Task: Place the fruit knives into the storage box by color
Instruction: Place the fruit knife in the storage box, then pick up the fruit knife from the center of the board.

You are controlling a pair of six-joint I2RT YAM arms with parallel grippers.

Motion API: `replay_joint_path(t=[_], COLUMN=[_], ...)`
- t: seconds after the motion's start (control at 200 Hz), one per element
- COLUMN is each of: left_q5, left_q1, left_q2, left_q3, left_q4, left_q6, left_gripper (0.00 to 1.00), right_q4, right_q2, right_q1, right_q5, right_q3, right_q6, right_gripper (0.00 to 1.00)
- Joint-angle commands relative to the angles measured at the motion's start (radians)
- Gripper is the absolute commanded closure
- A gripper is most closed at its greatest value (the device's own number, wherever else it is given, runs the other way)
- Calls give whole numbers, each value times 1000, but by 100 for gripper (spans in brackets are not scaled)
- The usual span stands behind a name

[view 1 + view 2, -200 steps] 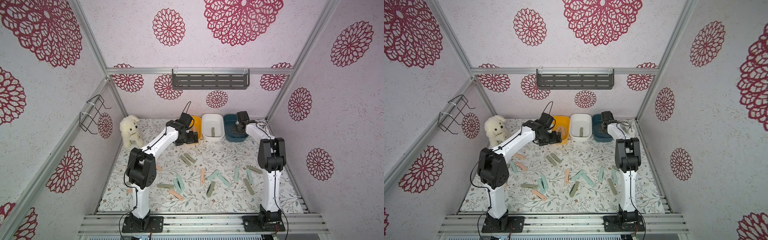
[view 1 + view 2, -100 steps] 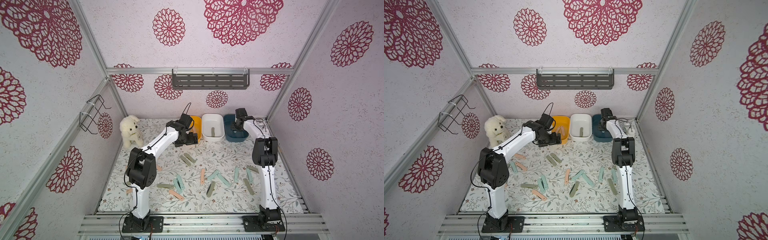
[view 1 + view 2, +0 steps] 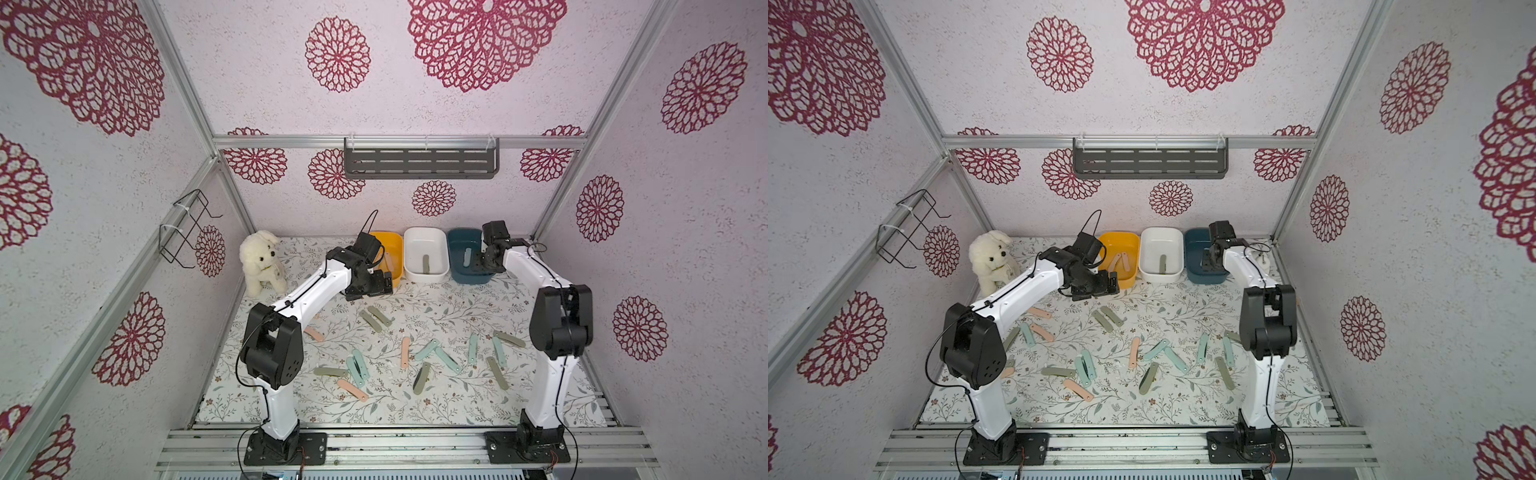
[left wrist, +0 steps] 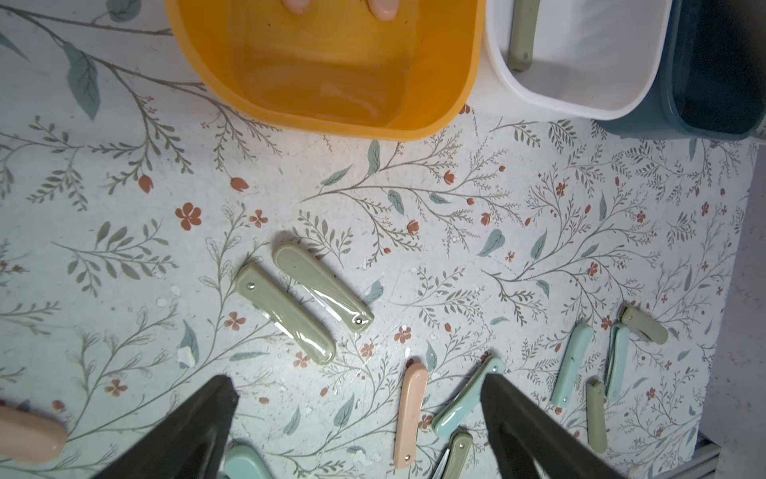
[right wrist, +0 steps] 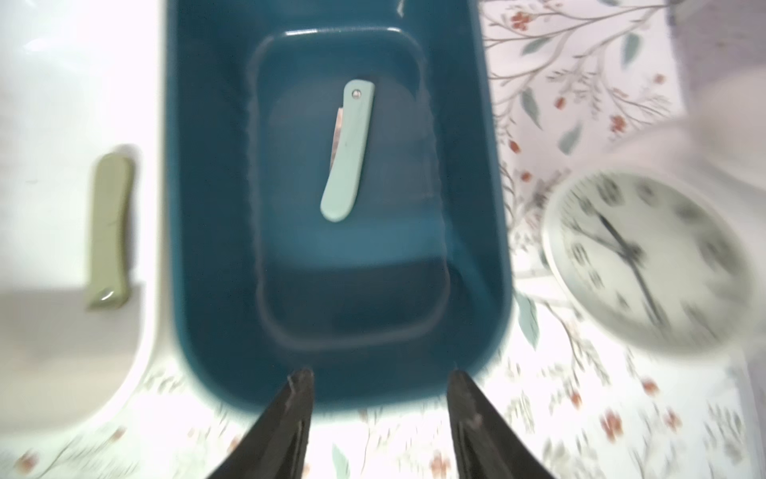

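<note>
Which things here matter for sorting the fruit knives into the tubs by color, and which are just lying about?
Part of the job: fruit knives scattered on the floral mat; yellow tub; white tub; dark teal tub.
Just lying about: plush dog; white clock; grey slotted shelf; wire rack.
</note>
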State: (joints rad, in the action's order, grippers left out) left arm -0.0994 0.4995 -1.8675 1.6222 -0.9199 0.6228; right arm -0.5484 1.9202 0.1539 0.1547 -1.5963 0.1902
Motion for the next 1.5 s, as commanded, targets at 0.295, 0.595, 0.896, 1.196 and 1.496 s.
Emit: replay_joint_path(t=[0.295, 0.595, 0.896, 1.196, 1.496], left_q5=[-40, -34, -32, -17, -3], left_q1=[120, 150, 152, 152, 151], left_q2=[127, 133, 128, 111, 104], left_q3=[-253, -315, -315, -285, -254], left_q4=[51, 72, 80, 60, 37], left_q6=[35, 45, 50, 34, 20], left_gripper=[3, 3, 3, 3, 3], right_q4=[83, 185, 235, 234, 231], right_q2=[-460, -488, -430, -388, -391], right_q1=[187, 228, 228, 225, 207], right_q5=[-5, -36, -49, -22, -3], right_q3=[701, 854, 858, 860, 855], right_q6=[258, 313, 302, 288, 266], right_gripper=[43, 45, 50, 60, 76])
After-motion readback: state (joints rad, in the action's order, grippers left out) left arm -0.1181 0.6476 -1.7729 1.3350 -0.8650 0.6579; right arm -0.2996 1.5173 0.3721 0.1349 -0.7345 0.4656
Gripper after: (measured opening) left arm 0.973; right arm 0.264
